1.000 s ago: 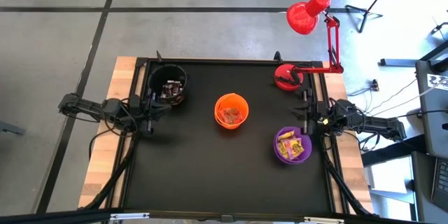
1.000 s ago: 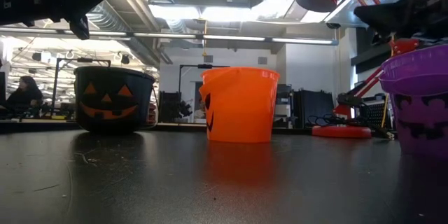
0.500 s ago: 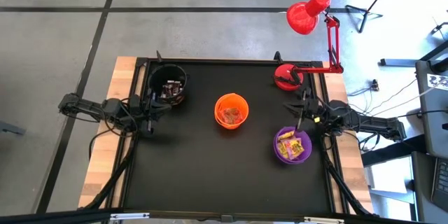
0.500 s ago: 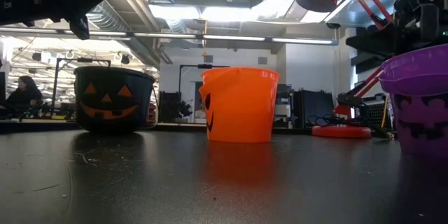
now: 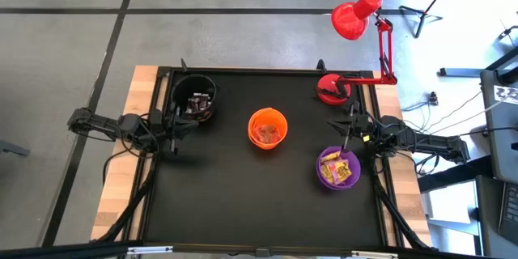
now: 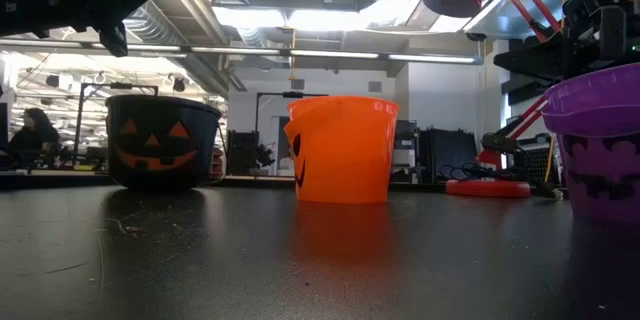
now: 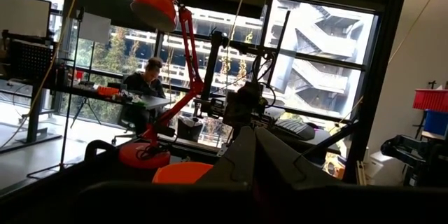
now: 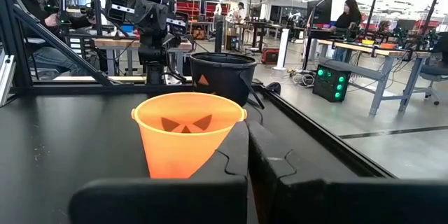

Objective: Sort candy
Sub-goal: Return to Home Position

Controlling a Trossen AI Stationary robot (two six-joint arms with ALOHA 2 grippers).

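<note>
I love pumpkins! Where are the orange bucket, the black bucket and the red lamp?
orange bucket (image 6: 342, 155), low view, front wall.
black bucket (image 6: 160, 145), low view, front wall.
red lamp (image 5: 354, 18), high view, shade.

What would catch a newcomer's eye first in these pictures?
Three jack-o'-lantern buckets on the black table: a black bucket far left, an orange bucket in the middle, a purple bucket at right holding yellow candy. A red desk lamp stands at the far right corner. The left hand and right hand rest shut at the table's side edges.
</note>
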